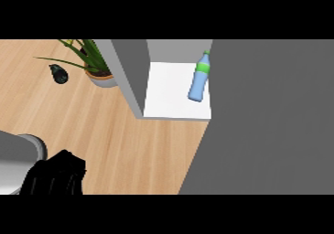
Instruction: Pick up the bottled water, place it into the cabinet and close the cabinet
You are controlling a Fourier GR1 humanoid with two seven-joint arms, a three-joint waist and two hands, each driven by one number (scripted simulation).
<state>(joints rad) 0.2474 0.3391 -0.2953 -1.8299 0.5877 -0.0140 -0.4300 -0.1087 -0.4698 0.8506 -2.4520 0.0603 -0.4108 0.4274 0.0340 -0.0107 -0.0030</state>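
- Standing on the white floor of the cabinet (pixel 137 77): one bottled water (pixel 200 78), pale blue body, green band below the neck, upright with a slight lean, at the right side of the opening, just beside the big grey panel.
- Grey panel (pixel 277 119): fills the right part of the view from top to bottom and hides whatever lies behind it; it looks like the cabinet's door, though its hinge cannot be seen.
- Cabinet, left wall: grey, upright, between the bottle and the potted plant.
- Left hand (pixel 56 176): black, low at the view's left corner beside a grey object, over the wooden counter (pixel 129 141); fingers bunched together and holding nothing; well apart from the bottle, which lies up and to the right of it, with bare wood between.
- Right hand: not seen anywhere.
- Potted plant (pixel 96 68): green blades in a pale round pot, touching or just beside the cabinet's left wall.
- Small dark object (pixel 58 74): on the counter left of the pot; kind cannot be told.
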